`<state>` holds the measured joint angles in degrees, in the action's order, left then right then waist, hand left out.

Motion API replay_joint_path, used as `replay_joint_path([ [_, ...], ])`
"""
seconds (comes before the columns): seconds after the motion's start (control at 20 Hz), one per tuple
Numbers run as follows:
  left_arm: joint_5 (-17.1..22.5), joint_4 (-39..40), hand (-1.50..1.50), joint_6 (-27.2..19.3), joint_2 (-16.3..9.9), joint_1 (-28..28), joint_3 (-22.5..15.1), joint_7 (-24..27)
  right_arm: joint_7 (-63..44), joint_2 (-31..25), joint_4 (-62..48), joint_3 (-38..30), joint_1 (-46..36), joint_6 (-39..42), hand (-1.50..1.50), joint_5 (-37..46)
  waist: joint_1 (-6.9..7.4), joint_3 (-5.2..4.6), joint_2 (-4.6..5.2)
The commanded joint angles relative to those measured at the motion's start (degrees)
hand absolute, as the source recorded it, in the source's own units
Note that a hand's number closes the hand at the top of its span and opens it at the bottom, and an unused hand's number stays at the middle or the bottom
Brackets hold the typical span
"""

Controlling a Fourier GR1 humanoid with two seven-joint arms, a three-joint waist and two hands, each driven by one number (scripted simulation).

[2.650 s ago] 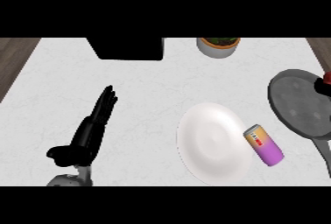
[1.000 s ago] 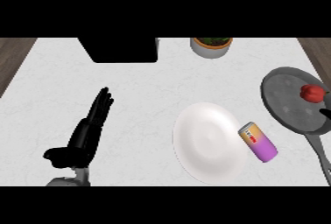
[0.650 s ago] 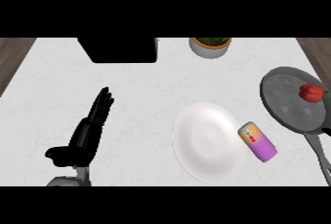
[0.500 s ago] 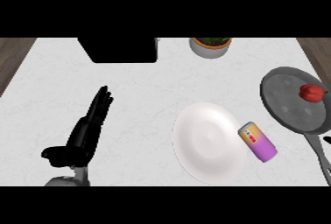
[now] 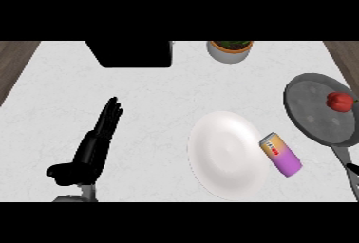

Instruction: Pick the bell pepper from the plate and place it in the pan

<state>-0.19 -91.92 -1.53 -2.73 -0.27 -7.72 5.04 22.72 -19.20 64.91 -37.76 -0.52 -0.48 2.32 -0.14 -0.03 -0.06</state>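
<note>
The red bell pepper (image 5: 340, 100) lies in the pan (image 5: 316, 121), right of the white plate (image 5: 228, 154) and far from the left hand (image 5: 95, 144), whose fingers are straight.

A matte black left robot hand (image 5: 89, 152) with slender, tapering fingers and a stubby thumb joins a grey forearm near the worktop's (image 5: 154, 104) front edge.

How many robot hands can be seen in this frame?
1 plainly: the left hand, open with fingers straight, rests on the counter at lower left. A small dark sliver at the right edge may belong to the right hand, but that cannot be confirmed.
</note>
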Motion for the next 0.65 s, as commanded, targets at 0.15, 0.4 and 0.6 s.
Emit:
replay_joint_path([
  [0.15,-0.57,4.17,0.00,1.97,-0.06,0.37,1.24,4.18,-3.06,0.90,5.91,2.00,4.33,-2.77,-1.50,0.76,0.05,0.02,0.04],
  [0.4,-3.03,-2.61,0.00,-1.53,2.64,1.86,-2.97,-1.07,-4.03,1.10,8.57,3.54,5.53,-4.31,-1.50,2.09,0.04,0.02,0.02],
  [0.6,0.99,2.73,0.00,3.29,-0.78,-3.24,3.61,0.18,-4.09,-2.60,2.11,3.84,-1.13,-7.59,-1.50,4.48,0.20,0.03,0.09],
])
